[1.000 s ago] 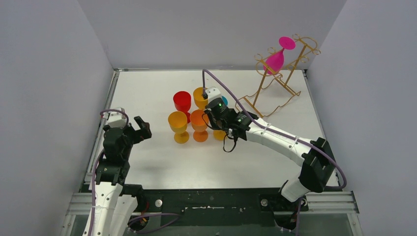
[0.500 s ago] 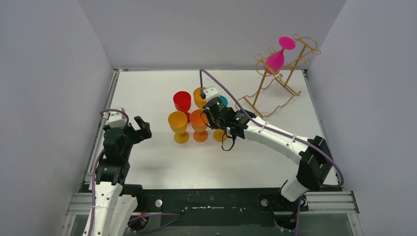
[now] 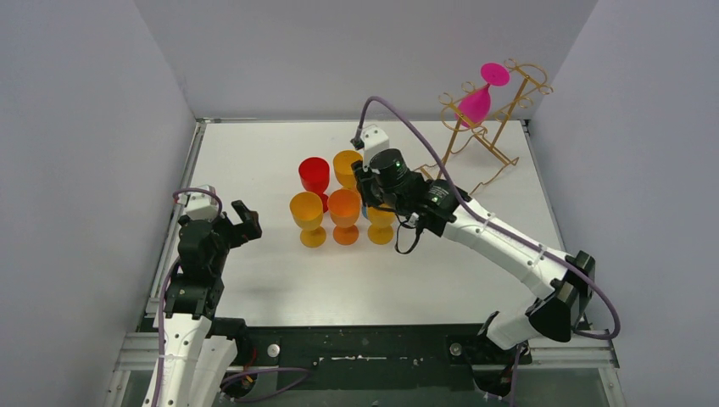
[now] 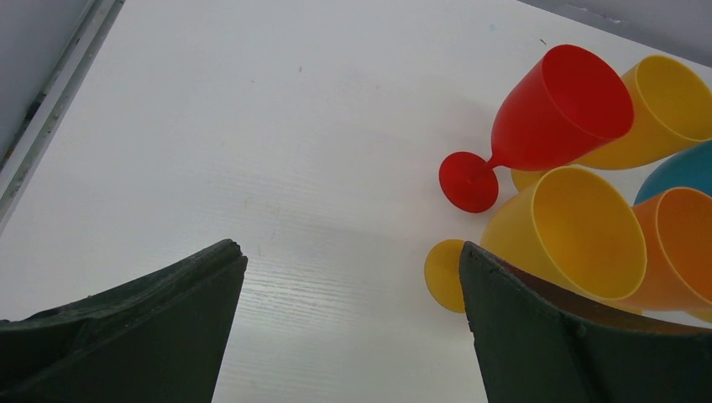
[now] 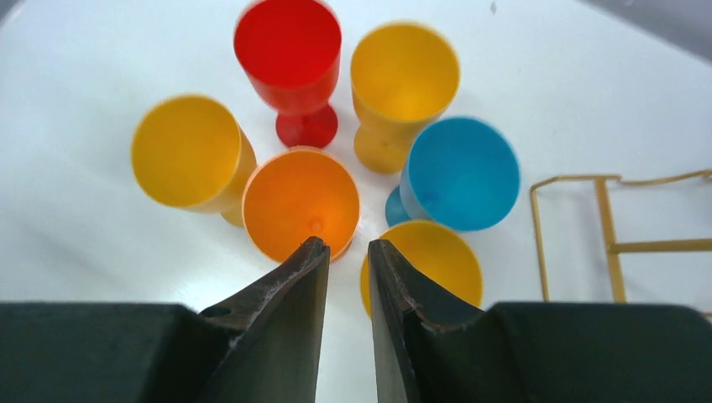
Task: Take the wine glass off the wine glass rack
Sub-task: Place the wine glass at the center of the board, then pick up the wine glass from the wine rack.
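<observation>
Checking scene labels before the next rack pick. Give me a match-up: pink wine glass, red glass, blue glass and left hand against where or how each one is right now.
Things
1. pink wine glass
2. red glass
3. blue glass
4. left hand

Place or state
A. upside down, hanging on the wine glass rack
B. open, over bare table
C. upright, on the rack side of the standing group
D. upright, at the far edge of the group, left of a yellow glass

Pairs: 1-A, 2-D, 3-C, 4-B
</observation>
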{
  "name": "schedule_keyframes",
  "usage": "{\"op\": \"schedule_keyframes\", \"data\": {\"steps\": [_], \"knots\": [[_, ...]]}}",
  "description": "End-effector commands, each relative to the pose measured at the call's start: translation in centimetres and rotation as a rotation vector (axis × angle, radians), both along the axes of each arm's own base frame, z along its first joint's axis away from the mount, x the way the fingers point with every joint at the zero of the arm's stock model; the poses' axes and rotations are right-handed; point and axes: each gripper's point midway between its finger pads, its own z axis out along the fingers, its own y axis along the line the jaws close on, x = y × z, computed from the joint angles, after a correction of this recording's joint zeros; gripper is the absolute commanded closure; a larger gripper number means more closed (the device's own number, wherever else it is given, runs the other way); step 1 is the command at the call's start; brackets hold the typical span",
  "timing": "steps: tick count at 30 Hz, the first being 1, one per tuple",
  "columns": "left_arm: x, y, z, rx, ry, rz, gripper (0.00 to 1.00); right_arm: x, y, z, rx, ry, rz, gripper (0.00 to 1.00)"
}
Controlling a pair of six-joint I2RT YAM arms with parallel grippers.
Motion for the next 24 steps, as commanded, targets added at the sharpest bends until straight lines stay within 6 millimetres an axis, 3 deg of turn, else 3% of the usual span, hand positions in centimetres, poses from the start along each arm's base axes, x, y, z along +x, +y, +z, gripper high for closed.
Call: {"op": "schedule_keyframes", "data": {"steps": [1,4,6,8,10,12,14,19,24], "knots": [[0.6,-0.4,1.6,-0.003,-0.069,-0.023,0.03,1.4,-1.8,9.9,0.104,-0.227,-0.062,0.74],[0.6,-0.3,1.7,-0.002,-0.072,-0.019,0.03,1.6,-1.8,12.9,0.153,-0.292,-0.06,0.71],[0.6,-0.3,1.6,-0.001,-0.069,-0.018,0.03,2.5,-2.8,14.8,0.162,-0.352,-0.122,0.57],[0.6,-0.3,1.6,-0.002,-0.067,-0.021,0.03,4.7,-5.7,18.1,0.148,-0.434,-0.246,0.53],[0.6,-0.4,1.6,-0.002,-0.068,-0.024,0.03,7.4,-7.5,19.5,0.19,-0.43,-0.302,0.52],[0.6,-0.4,1.6,-0.001,-0.068,-0.024,0.03,10.5,-11.3,21.7,0.253,-0.439,-0.394,0.48],[0.6,-0.3,1.6,0.0,-0.068,-0.021,0.03,12.6,-14.0,22.6,0.291,-0.451,-0.463,0.44],[0.7,-0.4,1.4,-0.001,-0.062,-0.024,0.03,17.3,-20.7,21.9,0.397,-0.407,-0.575,0.42],[0.8,-0.7,1.5,-0.008,-0.069,-0.043,0.03,19.2,-25.4,19.5,0.466,-0.353,-0.69,0.4]]}}
